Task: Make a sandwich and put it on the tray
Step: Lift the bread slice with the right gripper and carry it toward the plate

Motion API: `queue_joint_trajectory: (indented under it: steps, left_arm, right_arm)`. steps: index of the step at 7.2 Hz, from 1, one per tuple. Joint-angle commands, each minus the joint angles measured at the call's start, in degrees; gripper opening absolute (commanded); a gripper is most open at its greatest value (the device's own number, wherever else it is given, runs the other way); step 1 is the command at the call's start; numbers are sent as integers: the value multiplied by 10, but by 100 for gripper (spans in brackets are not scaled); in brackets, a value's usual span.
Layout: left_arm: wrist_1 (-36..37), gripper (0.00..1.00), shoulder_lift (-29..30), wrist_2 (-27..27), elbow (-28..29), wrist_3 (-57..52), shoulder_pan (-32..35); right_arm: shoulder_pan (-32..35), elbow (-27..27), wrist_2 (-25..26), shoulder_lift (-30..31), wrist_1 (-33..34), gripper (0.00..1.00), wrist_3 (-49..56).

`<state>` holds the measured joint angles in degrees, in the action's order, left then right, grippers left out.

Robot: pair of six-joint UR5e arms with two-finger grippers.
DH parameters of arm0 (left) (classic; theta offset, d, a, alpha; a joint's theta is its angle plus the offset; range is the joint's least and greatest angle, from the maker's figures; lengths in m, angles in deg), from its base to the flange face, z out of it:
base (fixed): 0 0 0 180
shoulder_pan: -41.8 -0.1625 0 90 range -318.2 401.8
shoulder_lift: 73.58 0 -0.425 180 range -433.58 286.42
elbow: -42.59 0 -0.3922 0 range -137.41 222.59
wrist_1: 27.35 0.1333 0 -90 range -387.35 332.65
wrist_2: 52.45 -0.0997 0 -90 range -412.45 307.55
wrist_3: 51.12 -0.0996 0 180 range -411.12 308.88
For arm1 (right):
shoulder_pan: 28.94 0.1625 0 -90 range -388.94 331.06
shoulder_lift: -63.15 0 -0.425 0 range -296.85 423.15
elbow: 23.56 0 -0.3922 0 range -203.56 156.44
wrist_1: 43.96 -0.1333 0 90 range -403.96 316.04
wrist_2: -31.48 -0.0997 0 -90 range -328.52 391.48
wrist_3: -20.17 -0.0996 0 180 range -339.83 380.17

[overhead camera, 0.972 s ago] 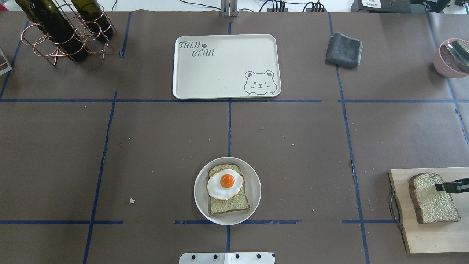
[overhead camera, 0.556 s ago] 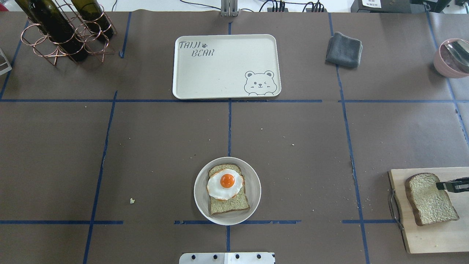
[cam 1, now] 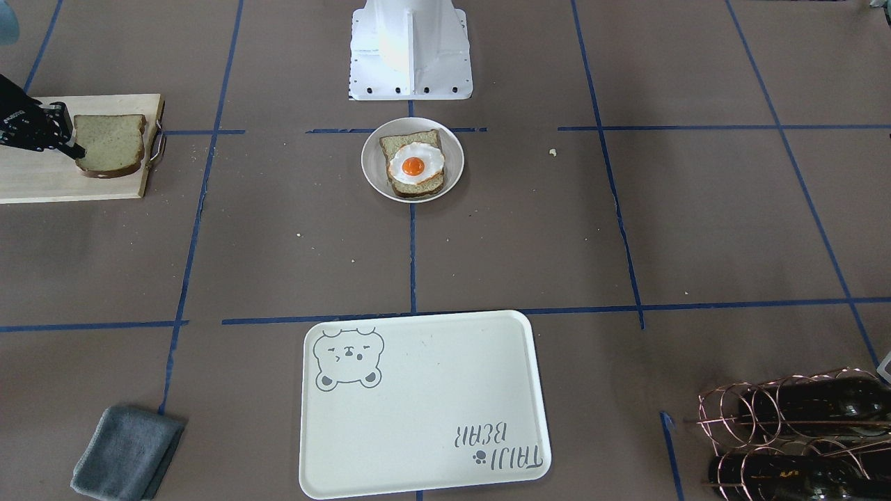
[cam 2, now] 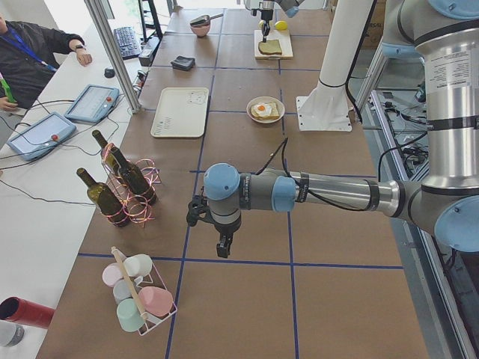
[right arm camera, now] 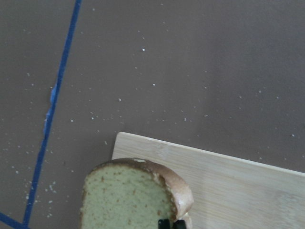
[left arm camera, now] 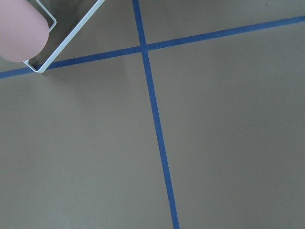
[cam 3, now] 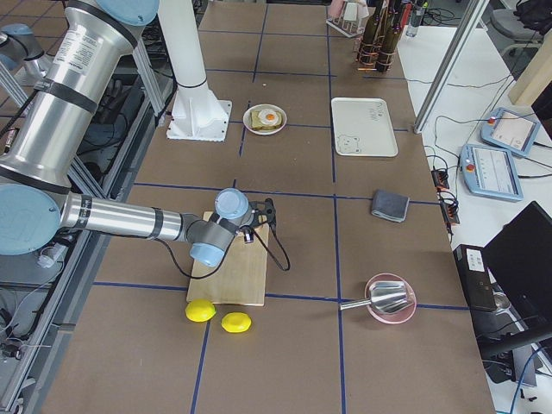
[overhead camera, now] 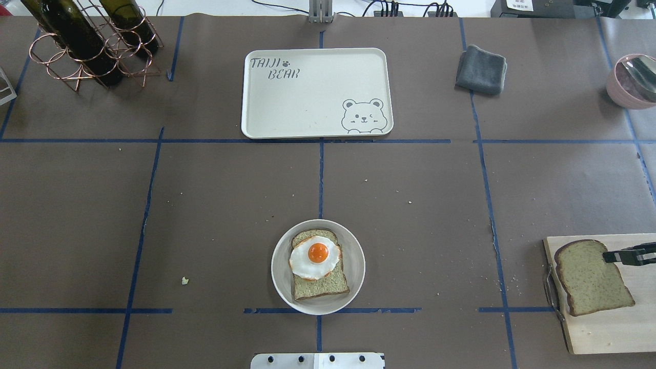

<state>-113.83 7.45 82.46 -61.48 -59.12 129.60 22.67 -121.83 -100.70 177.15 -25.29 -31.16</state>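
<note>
The right end effector [overhead camera: 622, 254] is clamped on the crust edge of the loose bread slice [overhead camera: 589, 277], which is raised on the gripped side over the cutting board [overhead camera: 610, 333]. The other slice [overhead camera: 320, 287], with the egg [overhead camera: 315, 259] on top, sits in the bowl [overhead camera: 359, 266] near the robot. The tray [overhead camera: 318, 92] lies beyond with nothing on it yet. To do this well, I'd say lift clear, travel level, and line the crusts up before letting go. The left end effector [cam 2: 222, 247] hangs over the surface [overhead camera: 215, 205] far off; it's open.

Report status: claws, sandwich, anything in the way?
Right claw shut on loose bread slice over cutting board. Left claw far off, open. Egg on bottom slice in bowl; tray bare. Path to bowl open.
</note>
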Motion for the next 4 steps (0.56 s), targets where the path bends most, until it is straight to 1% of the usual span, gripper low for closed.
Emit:
queue_joint_trajectory:
  steps: [1, 3, 4]
  left_arm:
    - [0, 100, -1, 0, 0, 0, 0]
    - [0, 100, -1, 0, 0, 0, 0]
    - [0, 100, -1, 1, 0, 0, 0]
  right_arm:
    - [37, -8, -57, -34, 3, 0, -3]
    - [34, -9, -61, -110, 15, 0, -58]
    - [32, -10, -69, -157, 42, 0, -70]
